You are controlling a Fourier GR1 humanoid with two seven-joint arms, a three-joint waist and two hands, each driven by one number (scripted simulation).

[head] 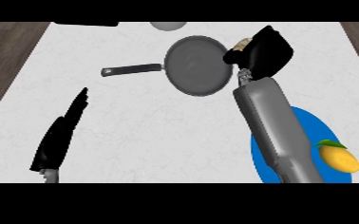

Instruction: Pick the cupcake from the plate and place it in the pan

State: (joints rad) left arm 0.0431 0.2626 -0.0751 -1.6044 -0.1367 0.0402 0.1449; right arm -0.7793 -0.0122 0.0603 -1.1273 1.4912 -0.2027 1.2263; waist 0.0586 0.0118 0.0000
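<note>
Here the white bench (140,137) is carrying the grey pan (198,65), handle pointing left, and the blue plate (316,128) with a mango (338,155) on it. The right hand (265,51) is hovering at the pan's right rim, fingers curling round the cupcake (242,44). Left hand (61,134) is resting with straight fingers. Cupcake is probably light, soft, crushable; gripping the wrapper sides seems safest.

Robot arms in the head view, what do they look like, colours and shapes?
The right forearm is a smooth, glossy grey tube, narrowing to a thin metal wrist joint with a black robot hand on it. The left robot hand is also glossy black and long and narrow, with a grey wrist stub below. No cables, markings or sleeves show.
</note>
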